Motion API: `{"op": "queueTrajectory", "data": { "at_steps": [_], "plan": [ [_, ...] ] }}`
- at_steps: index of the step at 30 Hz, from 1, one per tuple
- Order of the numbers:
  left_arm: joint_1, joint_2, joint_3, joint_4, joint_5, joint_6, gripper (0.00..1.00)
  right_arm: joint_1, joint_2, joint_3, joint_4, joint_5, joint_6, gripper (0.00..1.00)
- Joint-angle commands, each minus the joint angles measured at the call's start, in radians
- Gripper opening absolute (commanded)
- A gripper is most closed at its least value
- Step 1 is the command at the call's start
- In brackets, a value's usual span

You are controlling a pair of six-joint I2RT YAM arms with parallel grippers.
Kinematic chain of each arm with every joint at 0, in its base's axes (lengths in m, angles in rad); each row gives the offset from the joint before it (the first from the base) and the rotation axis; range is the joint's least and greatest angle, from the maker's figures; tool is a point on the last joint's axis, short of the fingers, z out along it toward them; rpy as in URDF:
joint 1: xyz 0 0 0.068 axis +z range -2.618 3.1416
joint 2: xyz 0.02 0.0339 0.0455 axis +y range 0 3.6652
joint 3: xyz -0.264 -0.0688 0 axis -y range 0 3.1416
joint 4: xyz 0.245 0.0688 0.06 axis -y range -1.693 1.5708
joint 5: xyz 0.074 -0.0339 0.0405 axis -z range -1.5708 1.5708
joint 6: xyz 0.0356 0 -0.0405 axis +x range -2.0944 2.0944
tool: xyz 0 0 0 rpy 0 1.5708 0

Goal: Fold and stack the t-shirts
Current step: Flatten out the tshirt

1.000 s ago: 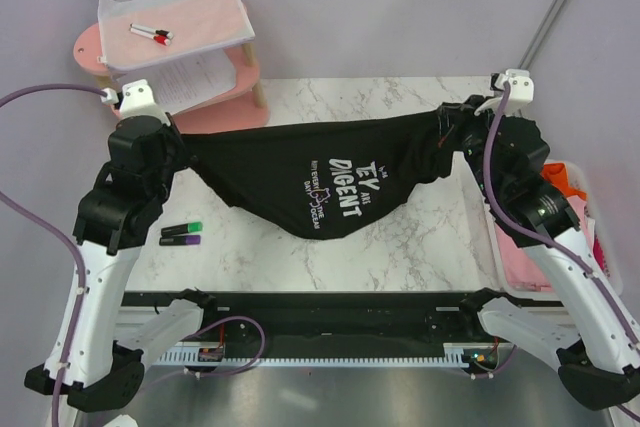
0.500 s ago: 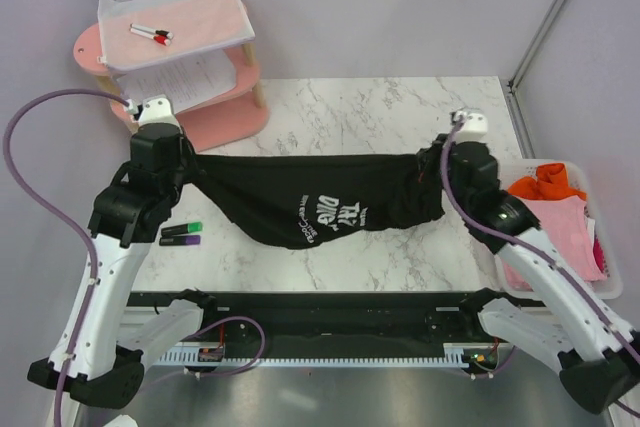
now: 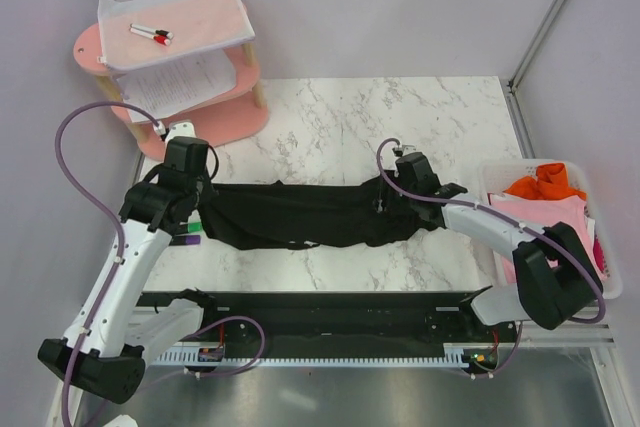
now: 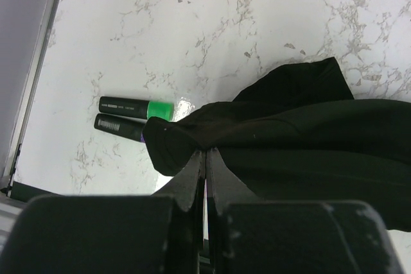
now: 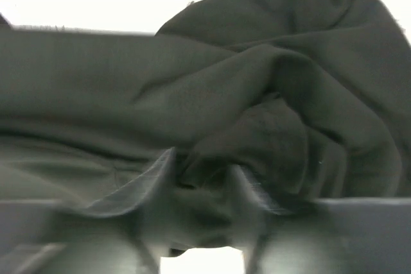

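Observation:
The black t-shirt lies on the marble table as a long, crumpled band between the two grippers, with its lettering hidden. My left gripper is shut on the shirt's left end, its fingertips pinched together well above the table. My right gripper is at the shirt's right end. In the right wrist view its fingers stand apart, with bunched black cloth lying between and over them. An orange t-shirt and a pink t-shirt sit in a basket at the right.
A green highlighter and a purple one lie just left of the shirt's left end. A pink two-tier shelf with paper sheets and markers stands at the back left. The white basket is at the table's right edge.
Both arms have come down and toward the near side, laying the hanging shirt onto the table as a band. The right gripper's fingers have parted; the left stays pinched.

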Motion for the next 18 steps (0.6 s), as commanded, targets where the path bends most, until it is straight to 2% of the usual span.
{"op": "queueTrajectory", "data": {
  "at_steps": [1, 3, 5, 18],
  "plan": [
    [0.005, 0.019, -0.014, 0.013, -0.011, -0.046, 0.02, 0.006, 0.003, 0.01, 0.017, -0.066, 0.045, 0.63],
    [0.005, 0.028, -0.014, 0.015, -0.013, -0.043, 0.02, 0.004, -0.02, -0.001, 0.006, -0.045, 0.061, 0.7],
    [0.005, 0.033, -0.014, 0.019, -0.013, -0.039, 0.02, 0.006, -0.054, 0.001, -0.003, -0.011, 0.064, 0.72],
    [0.005, 0.027, -0.043, 0.048, 0.012, -0.034, 0.02, 0.006, -0.053, 0.067, -0.07, 0.126, 0.064, 0.67]
  ]
}}
